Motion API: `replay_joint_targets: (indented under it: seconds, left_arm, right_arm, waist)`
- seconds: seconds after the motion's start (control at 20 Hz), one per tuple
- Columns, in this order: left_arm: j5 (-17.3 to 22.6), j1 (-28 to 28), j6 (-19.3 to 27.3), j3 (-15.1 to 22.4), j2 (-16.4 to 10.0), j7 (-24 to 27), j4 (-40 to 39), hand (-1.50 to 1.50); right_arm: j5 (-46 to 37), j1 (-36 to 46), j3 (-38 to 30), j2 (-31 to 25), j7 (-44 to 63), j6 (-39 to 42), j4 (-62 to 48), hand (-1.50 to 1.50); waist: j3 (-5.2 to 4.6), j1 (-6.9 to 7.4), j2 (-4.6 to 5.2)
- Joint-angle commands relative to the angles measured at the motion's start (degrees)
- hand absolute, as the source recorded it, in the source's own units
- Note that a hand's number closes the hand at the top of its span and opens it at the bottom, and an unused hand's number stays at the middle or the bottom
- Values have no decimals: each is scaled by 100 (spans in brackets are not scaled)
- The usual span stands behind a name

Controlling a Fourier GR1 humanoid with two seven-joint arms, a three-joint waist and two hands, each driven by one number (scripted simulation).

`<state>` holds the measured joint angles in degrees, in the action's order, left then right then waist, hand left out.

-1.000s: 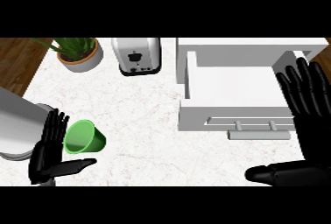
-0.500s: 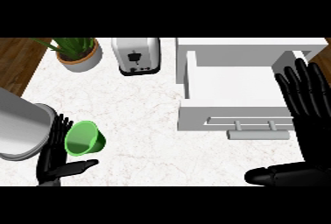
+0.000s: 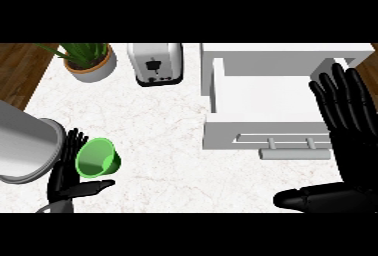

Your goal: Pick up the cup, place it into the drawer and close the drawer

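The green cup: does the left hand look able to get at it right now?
Probably yes. The left hand lies open right beside the cup, fingers along its left side and thumb below it, with nothing between them.

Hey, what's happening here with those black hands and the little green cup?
A robot is working at a kitchen counter. Its left hand is open right beside the green cup, with the fingers along the cup's left side and the thumb below it, not yet curled round it. The white drawer stands open, and the right hand rests open at its right side. A toaster and a potted plant stand at the back.
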<state>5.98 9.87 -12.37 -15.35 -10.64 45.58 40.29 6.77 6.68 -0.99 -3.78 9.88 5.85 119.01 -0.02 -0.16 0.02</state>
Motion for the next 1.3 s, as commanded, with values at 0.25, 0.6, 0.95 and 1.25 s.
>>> replay_joint_targets:
  seconds: [0.25, 0.6, 0.95, 1.25]
  left_arm:
    - [117, 750, -286, -144, -42, 789, -1494, -150]
    - [385, 533, -621, 5, -12, 357, -949, -150]
    - [470, 736, -1235, 60, 113, 651, -1378, -150]
    - [533, 831, -1529, 142, 129, 782, -1240, 150]
  right_arm:
    - [-113, -114, 119, 122, -321, 20, -123, -150]
    - [120, -430, -120, -24, -440, 270, -126, -150]
    - [55, 25, -33, -35, 119, 38, -24, -150]
    - [135, -334, -101, -39, 152, 52, 336, -150]
  waist:
    - [-3, -25, 10]
    - [1, -4, -1]
    - [-2, -7, 5]
    - [-2, -28, -4]
